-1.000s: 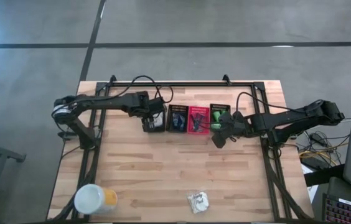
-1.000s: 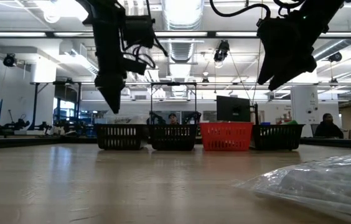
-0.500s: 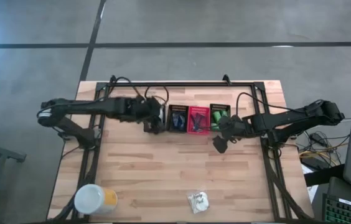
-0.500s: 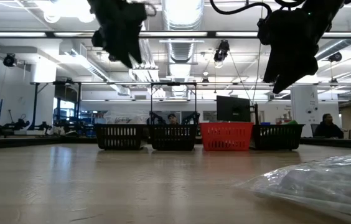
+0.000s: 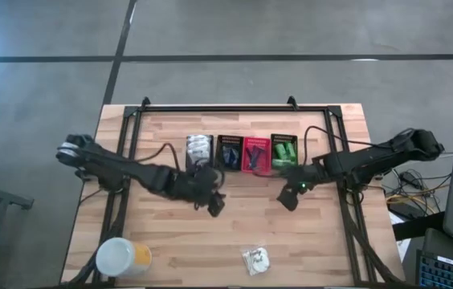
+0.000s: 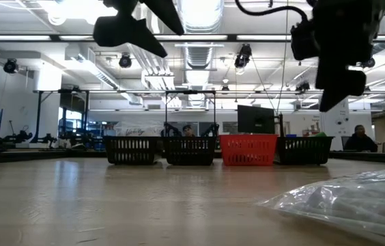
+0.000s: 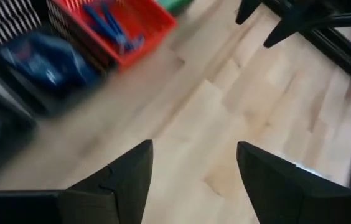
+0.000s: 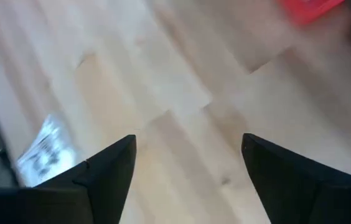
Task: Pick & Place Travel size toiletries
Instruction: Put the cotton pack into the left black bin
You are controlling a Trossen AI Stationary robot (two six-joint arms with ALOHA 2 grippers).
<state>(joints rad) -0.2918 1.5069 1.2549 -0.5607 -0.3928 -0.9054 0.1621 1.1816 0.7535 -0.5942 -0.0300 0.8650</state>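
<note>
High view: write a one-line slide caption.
Both open tools, left and right, hover over bare table below four baskets; one packet remains.

In the low view the clear plastic packet (image 6: 346,201) is cut off by the right and bottom edges, and both arms run out past the top edge. Both wrist views are smeared: the red basket (image 7: 122,28) and the dark basket (image 7: 35,68) beside it are soft, and the blue things inside cannot be made out. The pale packet (image 8: 42,149) is probably printed, though nothing is legible. From above, the yellow container (image 5: 122,258) sits just above the bottom edge, and the basket contents are too small to identify.
</note>
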